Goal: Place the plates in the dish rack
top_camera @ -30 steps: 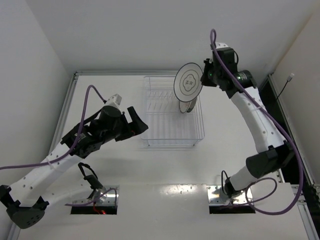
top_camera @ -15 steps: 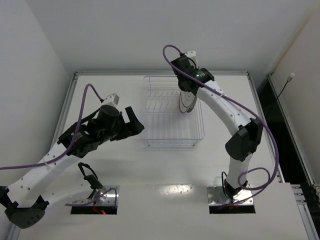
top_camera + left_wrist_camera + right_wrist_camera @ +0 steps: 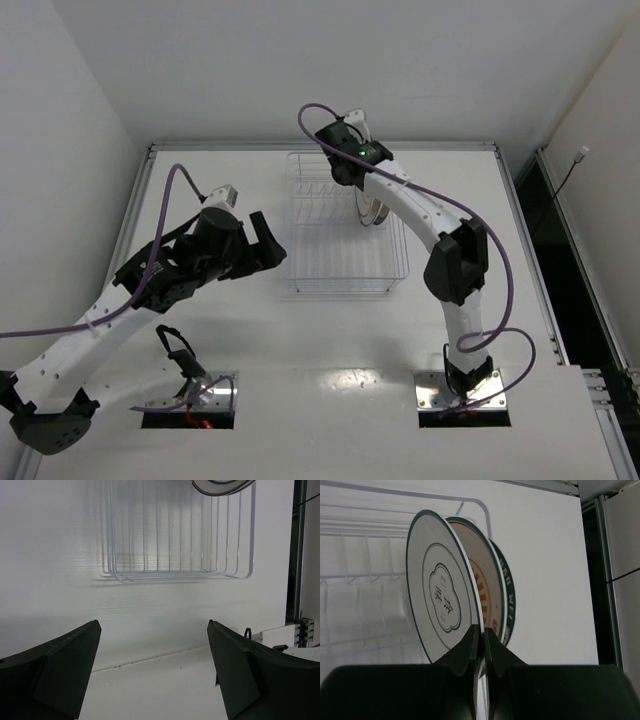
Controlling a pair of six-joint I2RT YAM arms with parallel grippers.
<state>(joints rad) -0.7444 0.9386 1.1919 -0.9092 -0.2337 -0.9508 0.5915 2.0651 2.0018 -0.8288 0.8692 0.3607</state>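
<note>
In the right wrist view my right gripper [image 3: 482, 632] is shut on the rim of the plate with the thin dark ring and centre drawing [image 3: 440, 595]. That plate stands on edge in the dish rack [image 3: 370, 535]. Right behind it stand the orange-patterned plate [image 3: 482, 580] and the teal-rimmed plate [image 3: 509, 595]. From above, the right gripper [image 3: 358, 188] reaches over the rack's [image 3: 340, 285] far right part, and the plates [image 3: 376, 212] show partly under the arm. My left gripper [image 3: 275, 245] is open and empty, left of the rack.
The left wrist view shows the rack's near wall [image 3: 175, 575] ahead and a plate rim [image 3: 220, 486] at the top edge. Raised table edges run along the back and sides. A dark gap lies off the table's right edge [image 3: 535, 200].
My right arm swung left and down, bringing the ringed plate from above the rack's far right corner into the rack, on edge beside the other two. The left arm has barely moved.
</note>
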